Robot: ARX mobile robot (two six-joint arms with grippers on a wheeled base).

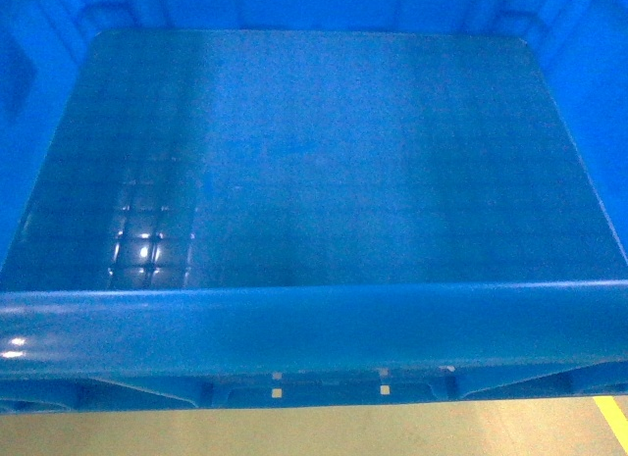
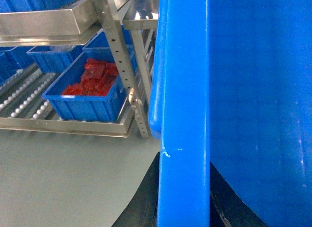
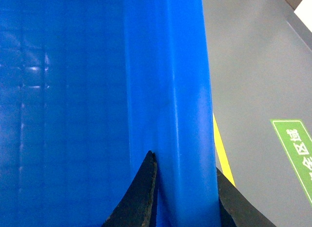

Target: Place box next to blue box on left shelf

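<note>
Where light pools, faint grid on box (image 1: 324,172) floor.

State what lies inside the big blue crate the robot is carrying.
Nothing: the box shows only its bare gridded floor. The strip behind its near rim is hidden.

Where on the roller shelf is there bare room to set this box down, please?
Bare rollers lie left of the blue bin of red parts; more blue bins crowd behind. Both grippers clamp the box rim.
</note>
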